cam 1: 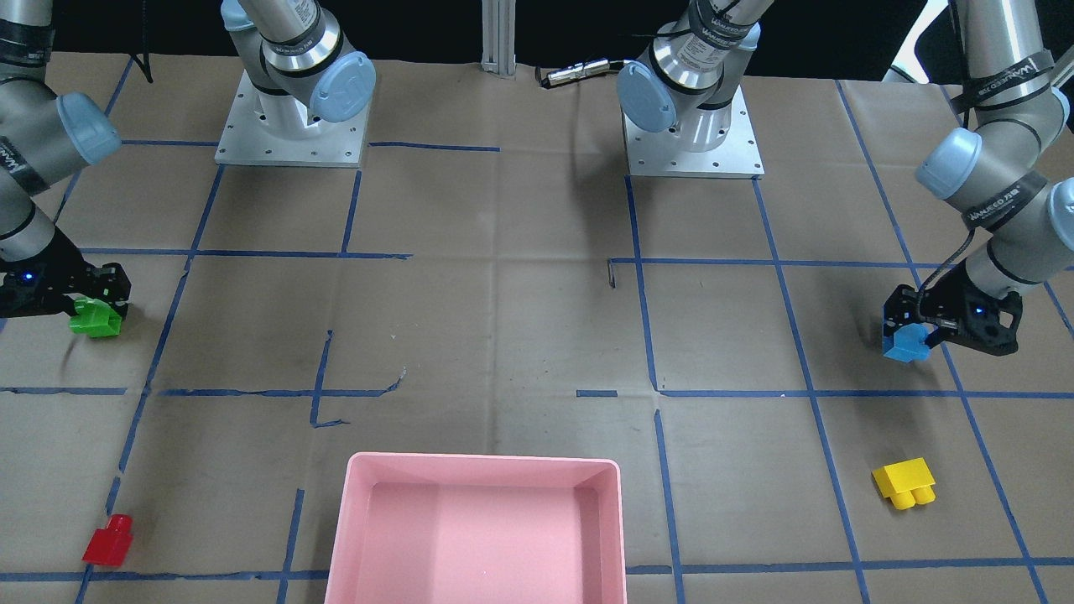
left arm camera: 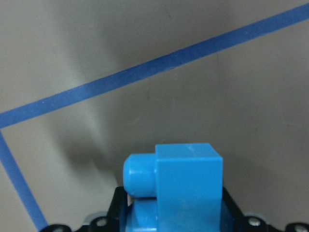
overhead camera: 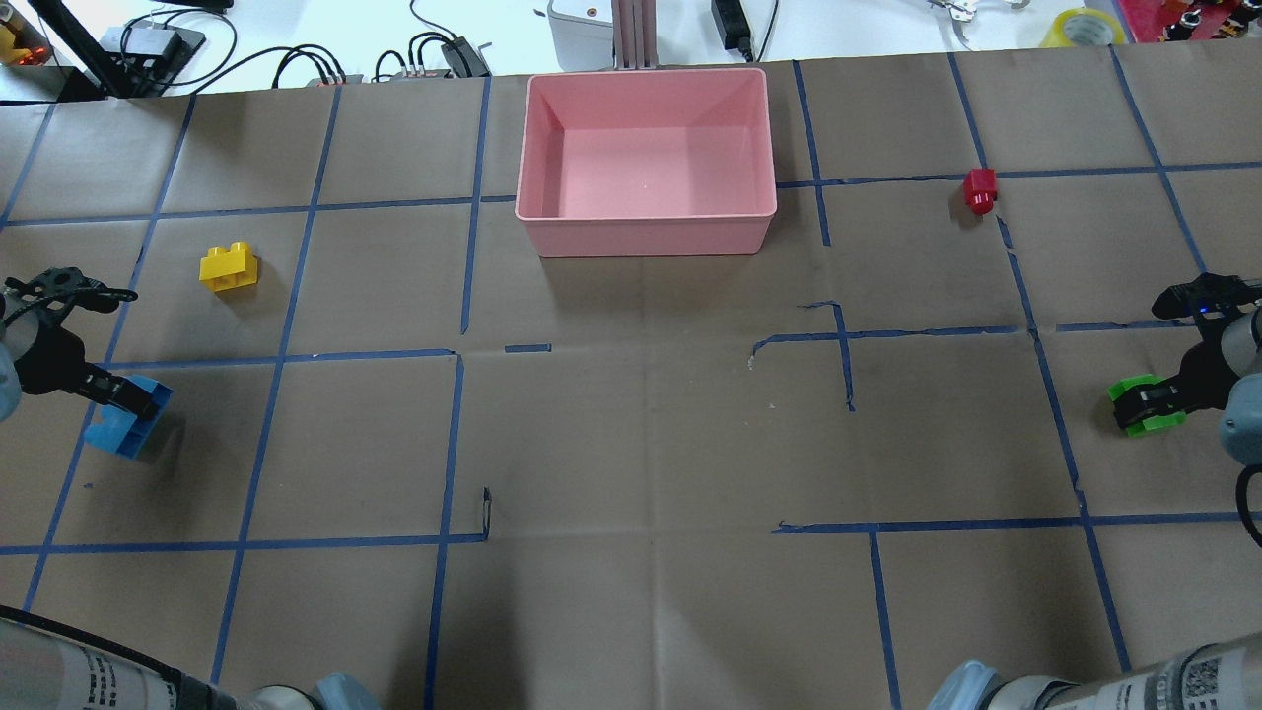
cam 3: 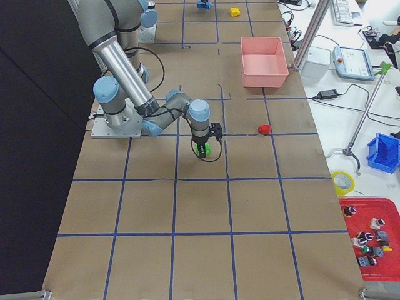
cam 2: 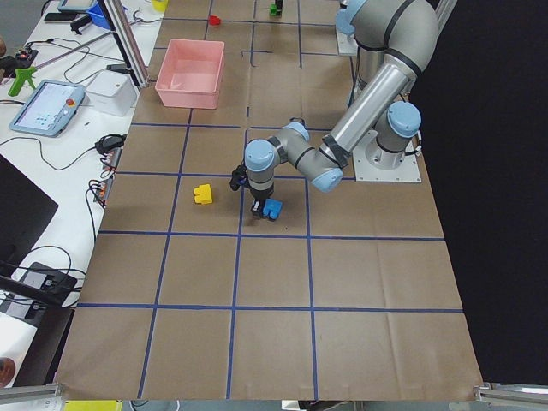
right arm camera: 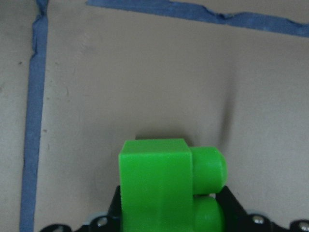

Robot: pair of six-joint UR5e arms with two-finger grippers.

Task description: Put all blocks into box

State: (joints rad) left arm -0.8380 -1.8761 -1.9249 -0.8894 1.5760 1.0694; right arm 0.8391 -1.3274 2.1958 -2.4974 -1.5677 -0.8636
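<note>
My left gripper (overhead camera: 123, 409) is shut on the blue block (overhead camera: 128, 426), also seen in the front view (cam 1: 906, 345) and left wrist view (left arm camera: 181, 191), held at the table's left edge. My right gripper (overhead camera: 1149, 402) is shut on the green block (overhead camera: 1144, 406), which also shows in the front view (cam 1: 95, 318) and right wrist view (right arm camera: 164, 186), at the right edge. The yellow block (overhead camera: 229, 266) lies on the table at far left. The red block (overhead camera: 980, 189) lies at far right. The pink box (overhead camera: 552, 221) stands far centre and holds nothing.
Blue tape lines grid the brown paper table cover. Cables, a power strip and a tape roll (overhead camera: 1083, 26) lie beyond the far edge. The two arm bases (cam 1: 289, 126) stand at the robot's side of the table.
</note>
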